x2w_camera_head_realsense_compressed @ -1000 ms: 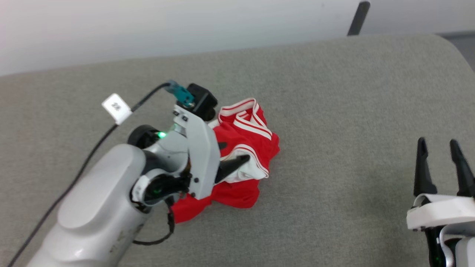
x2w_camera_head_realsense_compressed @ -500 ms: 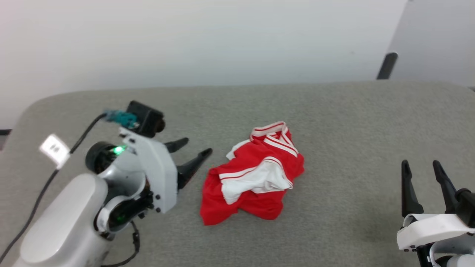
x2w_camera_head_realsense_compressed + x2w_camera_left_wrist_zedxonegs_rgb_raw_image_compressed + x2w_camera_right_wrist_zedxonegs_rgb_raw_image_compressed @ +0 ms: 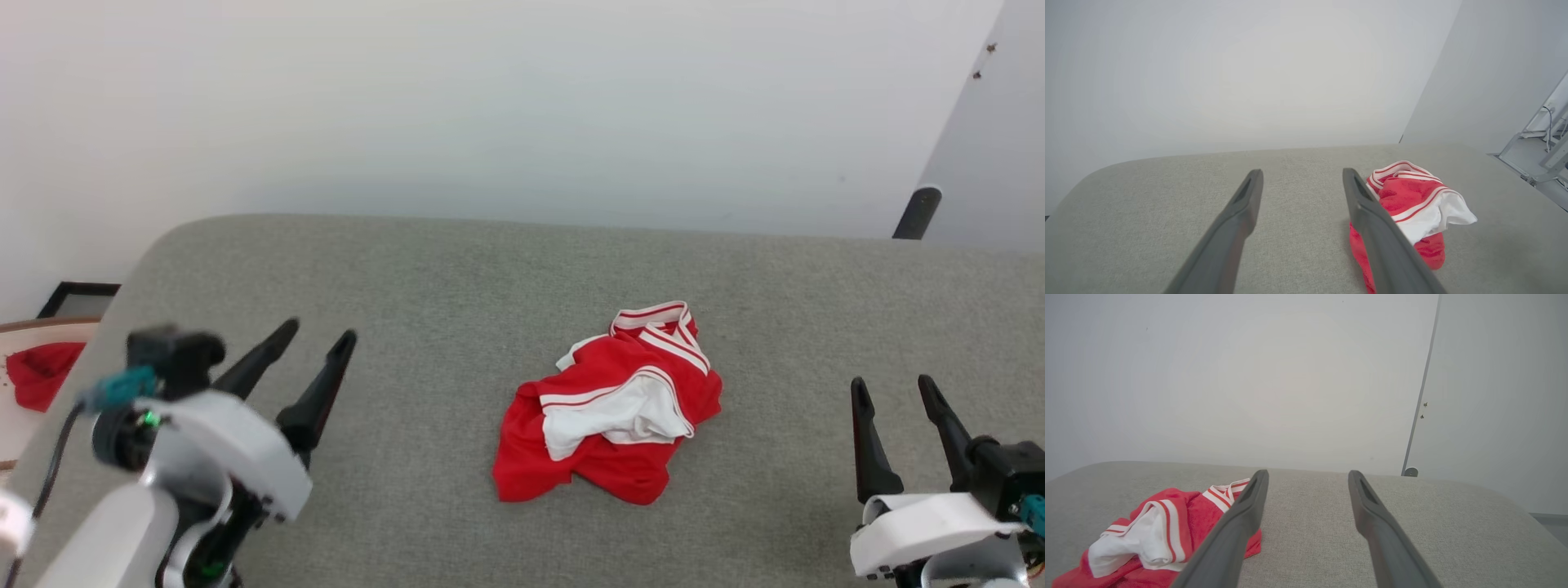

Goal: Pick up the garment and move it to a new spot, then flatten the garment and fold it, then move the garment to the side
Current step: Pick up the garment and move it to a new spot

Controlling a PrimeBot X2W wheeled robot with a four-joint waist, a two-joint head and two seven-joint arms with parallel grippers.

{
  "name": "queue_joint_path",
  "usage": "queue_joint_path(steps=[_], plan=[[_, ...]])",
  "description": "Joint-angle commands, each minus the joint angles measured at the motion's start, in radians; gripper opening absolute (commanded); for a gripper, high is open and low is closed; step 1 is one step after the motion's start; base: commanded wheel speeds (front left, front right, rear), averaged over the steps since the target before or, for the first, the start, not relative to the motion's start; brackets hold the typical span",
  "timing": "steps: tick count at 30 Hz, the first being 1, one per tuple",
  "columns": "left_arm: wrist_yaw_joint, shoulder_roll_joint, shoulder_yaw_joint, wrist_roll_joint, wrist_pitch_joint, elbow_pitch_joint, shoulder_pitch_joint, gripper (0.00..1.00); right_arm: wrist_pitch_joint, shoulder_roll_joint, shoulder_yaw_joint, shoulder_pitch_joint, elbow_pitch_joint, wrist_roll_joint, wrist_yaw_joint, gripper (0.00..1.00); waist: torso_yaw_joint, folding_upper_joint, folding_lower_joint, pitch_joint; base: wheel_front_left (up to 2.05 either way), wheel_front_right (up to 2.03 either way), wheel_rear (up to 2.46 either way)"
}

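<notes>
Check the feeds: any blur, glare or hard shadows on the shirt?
Head view: garment sharp, light soft and even, no glare; left gripper slightly blurred. Left wrist view: garment crisp, partly hidden by a finger. Right wrist view: garment clear, faint shadow only.

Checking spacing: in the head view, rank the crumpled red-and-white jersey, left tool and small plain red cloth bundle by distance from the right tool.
1. Crumpled red-and-white jersey, centre, left of the right tool.
2. Left tool, lower left.
3. Small plain red cloth bundle, far left edge of view.
</notes>
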Motion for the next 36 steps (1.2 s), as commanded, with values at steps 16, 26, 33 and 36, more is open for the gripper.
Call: queue_joint_path(steps=[16, 26, 33, 36], plan=[[0.016, -0.006, 0.084, 0.057, -0.330, 0.092, 0.215, 1.00, -0.054, -0.004, -0.065, 0.057, 0.043, -0.020, 0.000, 1.00, 0.013, 0.0000, 0.0000, -0.034, 0.00, 0.00, 0.00], [-0.006, -0.039, 0.125, 0.088, -0.373, 0.123, 0.264, 1.00, -0.064, 0.000, -0.090, 0.075, 0.052, -0.020, 0.000, 1.00, -0.019, 0.0000, 0.0000, -0.029, 0.00, 0.00, 0.00], [-0.015, -0.070, 0.166, 0.130, -0.376, 0.124, 0.281, 1.00, -0.066, 0.001, -0.093, 0.082, 0.050, -0.025, 0.000, 1.00, -0.035, 0.0000, 0.0000, -0.026, 0.00, 0.00, 0.00], [-0.022, -0.089, 0.190, 0.154, -0.376, 0.116, 0.287, 1.00, -0.069, 0.002, -0.096, 0.087, 0.053, -0.023, 0.000, 1.00, -0.038, 0.0000, 0.0000, -0.025, 0.00, 0.00, 0.00]])
